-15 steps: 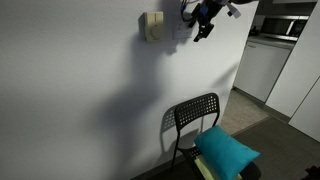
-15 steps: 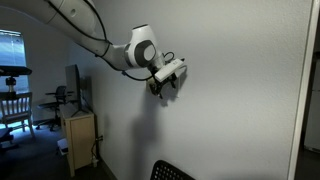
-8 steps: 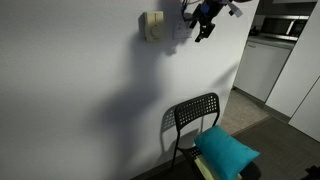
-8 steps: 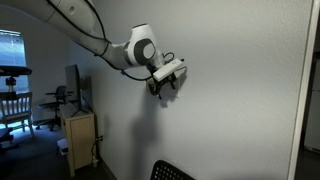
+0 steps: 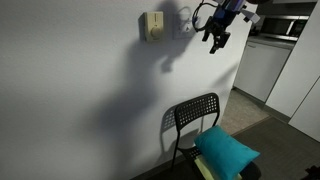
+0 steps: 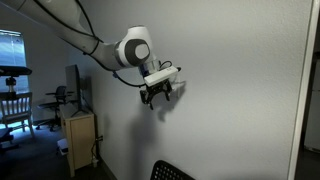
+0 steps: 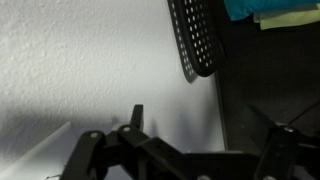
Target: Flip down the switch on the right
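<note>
The switch [image 5: 185,27] is a small white plate on the white wall, just right of a beige box [image 5: 152,25]. Its toggles are too small to read. My gripper [image 5: 217,35] hangs in the air right of the switch, off the wall and not touching it. It also shows in an exterior view [image 6: 157,93], fingers pointing down, where the switch is not visible. In the wrist view the gripper [image 7: 210,125] has its two dark fingers spread wide with only bare wall and dark floor between them. It is open and empty.
A black mesh chair [image 5: 195,115] stands against the wall below, with a teal cushion [image 5: 228,150] on its seat; both show in the wrist view [image 7: 195,40]. Kitchen cabinets [image 5: 265,65] stand beyond the wall corner. A wooden cabinet [image 6: 80,140] stands along the wall.
My gripper has pulled away from the wall at the switch, moving sideways and a little lower. The switch plate now shows uncovered beside the beige box.
</note>
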You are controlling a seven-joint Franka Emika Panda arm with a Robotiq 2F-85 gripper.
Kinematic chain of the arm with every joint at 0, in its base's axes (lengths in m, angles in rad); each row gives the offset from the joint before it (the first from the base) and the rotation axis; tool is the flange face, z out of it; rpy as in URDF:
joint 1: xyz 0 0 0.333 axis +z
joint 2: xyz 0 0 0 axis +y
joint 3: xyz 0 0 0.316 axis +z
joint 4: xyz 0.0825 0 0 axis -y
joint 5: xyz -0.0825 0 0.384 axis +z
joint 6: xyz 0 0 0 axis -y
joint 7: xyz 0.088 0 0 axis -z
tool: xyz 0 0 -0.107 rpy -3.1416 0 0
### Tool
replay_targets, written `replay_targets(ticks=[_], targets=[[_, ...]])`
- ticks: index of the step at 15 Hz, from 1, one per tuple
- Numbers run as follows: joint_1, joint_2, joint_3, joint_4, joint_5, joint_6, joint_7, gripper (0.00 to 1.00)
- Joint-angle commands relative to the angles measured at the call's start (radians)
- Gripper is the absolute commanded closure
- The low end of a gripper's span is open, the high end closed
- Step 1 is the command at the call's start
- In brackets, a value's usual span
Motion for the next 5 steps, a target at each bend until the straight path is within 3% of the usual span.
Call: replay_targets(ticks=[1,2,5], targets=[[-0.020,-0.099,-0.003,-0.127,0.050,0.014,-0.021,0.00],[-0.005,-0.036,0.000,-0.047,0.018,-0.002,0.002,0.00],[-0.003,-0.045,-0.001,-0.055,0.021,-0.002,0.002,0.00]])
